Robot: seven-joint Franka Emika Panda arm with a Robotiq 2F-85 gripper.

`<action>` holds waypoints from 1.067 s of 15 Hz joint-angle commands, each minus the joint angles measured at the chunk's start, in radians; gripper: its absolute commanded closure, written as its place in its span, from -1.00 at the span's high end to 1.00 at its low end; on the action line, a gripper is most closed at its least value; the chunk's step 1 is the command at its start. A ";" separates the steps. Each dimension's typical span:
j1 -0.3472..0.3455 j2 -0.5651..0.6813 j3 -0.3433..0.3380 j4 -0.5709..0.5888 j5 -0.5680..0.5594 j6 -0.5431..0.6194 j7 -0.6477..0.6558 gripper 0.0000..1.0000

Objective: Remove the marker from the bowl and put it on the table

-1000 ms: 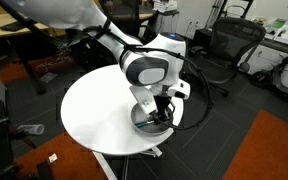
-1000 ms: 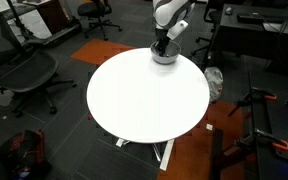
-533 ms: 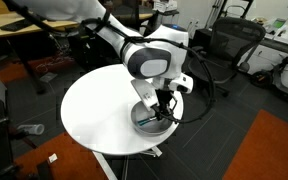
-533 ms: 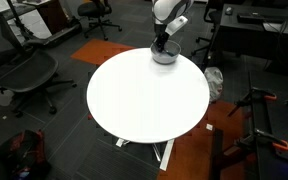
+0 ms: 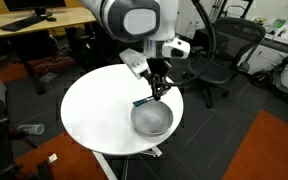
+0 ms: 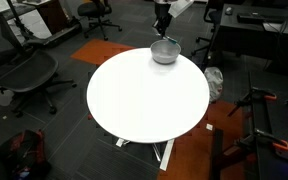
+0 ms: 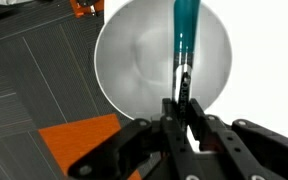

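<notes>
My gripper (image 5: 160,88) is shut on the teal-blue marker (image 5: 145,99) and holds it in the air above the light grey bowl (image 5: 151,120). In the wrist view the marker (image 7: 184,35) sticks out from between my jaws (image 7: 185,103), with the empty bowl (image 7: 134,60) below it. In an exterior view the bowl (image 6: 165,51) sits at the far edge of the round white table (image 6: 144,95), with my gripper (image 6: 164,27) raised above it. The table also shows in an exterior view (image 5: 94,110).
Black office chairs (image 5: 219,50) stand round the table, another one in an exterior view (image 6: 24,75). Tan desks (image 5: 34,25) are behind. An orange carpet patch (image 5: 274,145) lies on the dark floor.
My gripper has risen out of the bowl with the marker in its jaws. The bowl now lies empty on the table.
</notes>
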 commanded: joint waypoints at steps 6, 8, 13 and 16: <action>0.147 -0.291 0.018 -0.387 -0.100 0.114 0.155 -0.91; 0.166 -0.304 0.033 -0.434 -0.094 0.143 0.178 -0.91; 0.177 -0.251 0.068 -0.481 -0.061 0.203 0.183 -0.91; 0.156 -0.199 0.107 -0.477 -0.020 0.238 0.108 -0.91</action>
